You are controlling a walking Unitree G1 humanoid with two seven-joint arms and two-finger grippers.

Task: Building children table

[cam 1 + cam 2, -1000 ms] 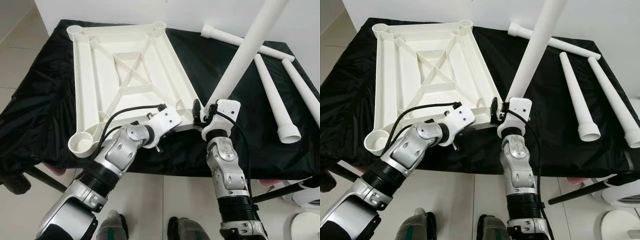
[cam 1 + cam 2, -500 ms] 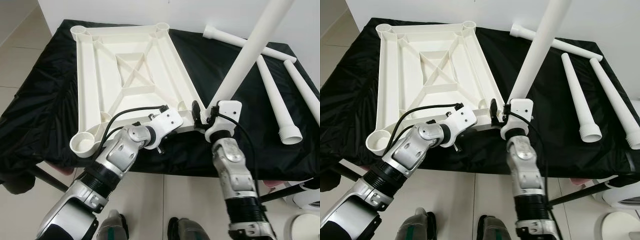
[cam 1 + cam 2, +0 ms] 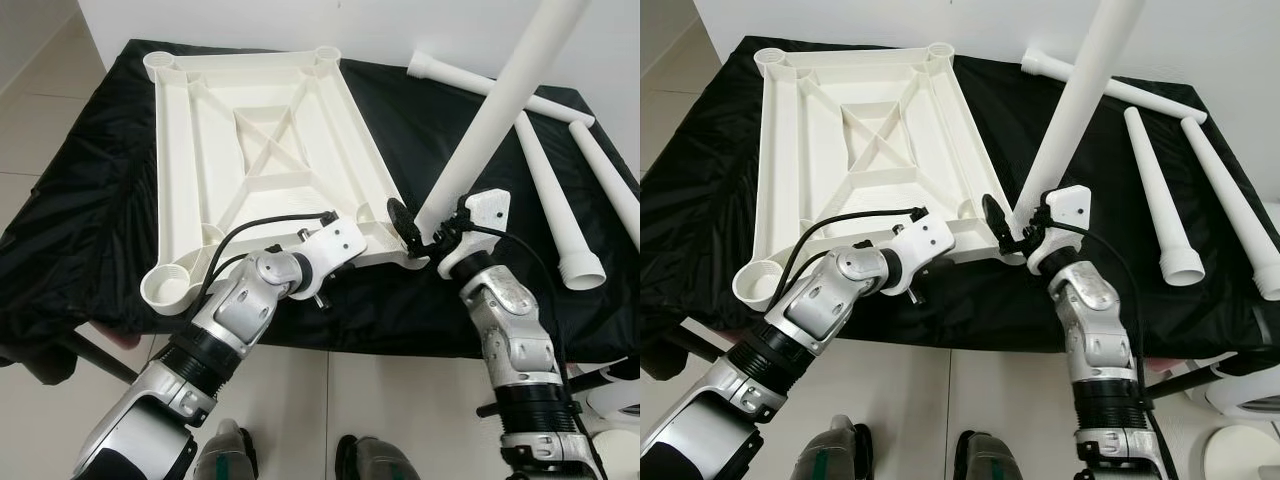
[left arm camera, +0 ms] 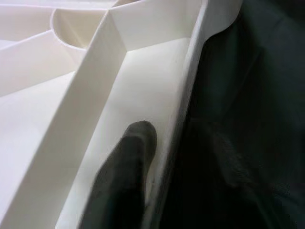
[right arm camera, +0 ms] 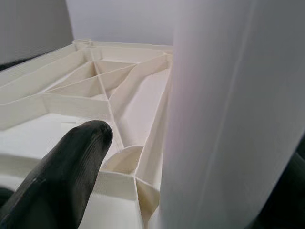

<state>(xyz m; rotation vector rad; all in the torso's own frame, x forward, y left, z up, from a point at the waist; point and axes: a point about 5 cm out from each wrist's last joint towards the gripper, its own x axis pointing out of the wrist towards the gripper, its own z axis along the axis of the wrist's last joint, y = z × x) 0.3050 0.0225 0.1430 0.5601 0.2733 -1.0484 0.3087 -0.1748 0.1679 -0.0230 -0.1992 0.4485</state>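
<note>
A white ribbed tabletop (image 3: pixel 270 150) lies upside down on the black-draped table (image 3: pixel 90 200). My left gripper (image 3: pixel 338 240) is at its near edge, close to the right corner. One black finger (image 4: pixel 126 176) presses the inside of the rim wall, so the gripper is shut on the rim. My right gripper (image 3: pixel 422 228) is open around a long white leg (image 3: pixel 500 100) near its lower end. The leg leans up and to the right. Its foot sits at the tabletop's near right corner socket. The right wrist view has the leg (image 5: pixel 228 119) beside a finger (image 5: pixel 62 171).
Three more white legs lie on the cloth at the right: one across the back (image 3: pixel 450 73), two side by side (image 3: pixel 550 200) (image 3: pixel 610 190). An open corner socket (image 3: pixel 168 288) is at the near left. The table's front edge and tiled floor (image 3: pixel 330 390) are below.
My right wrist and forearm have swung to the right around the leg, whose foot stays at the near right corner. The left gripper has kept its hold.
</note>
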